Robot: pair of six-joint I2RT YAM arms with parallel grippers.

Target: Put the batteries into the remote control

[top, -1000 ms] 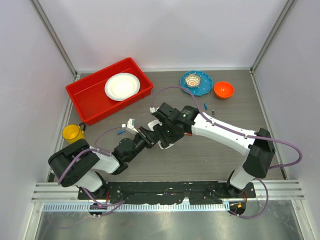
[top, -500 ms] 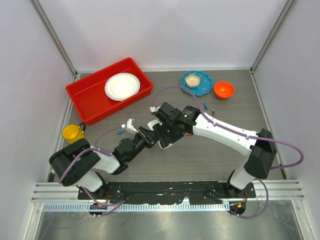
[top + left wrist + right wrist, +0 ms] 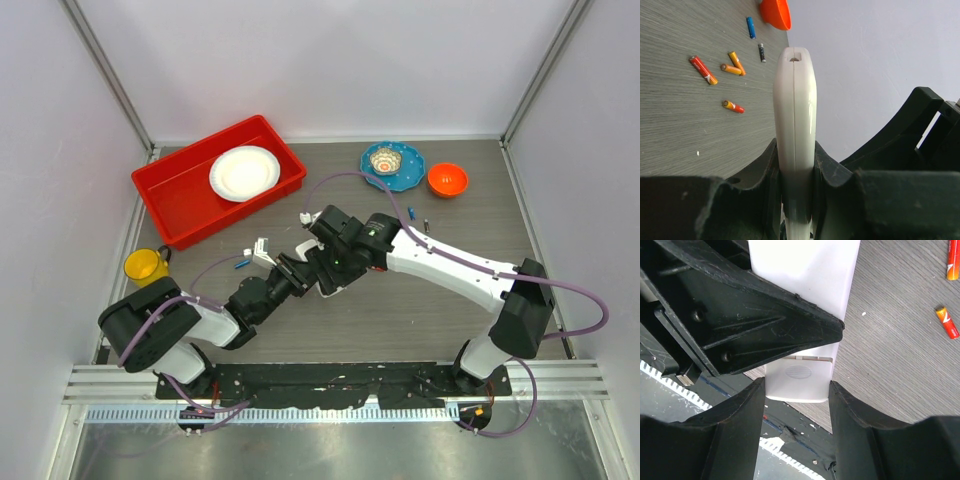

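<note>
Still, nothing has shifted: left fingers clamp the remote control edge-on, right fingers grip its end, batteries lying on the tabletop.

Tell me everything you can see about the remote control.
The remote control is a slim white handset, plastic by the look of it, with a seam along its edge and a notch at one end. It is clamped on edge in the left gripper; the right gripper grips its sides near a ribbed battery-cover patch.
</note>
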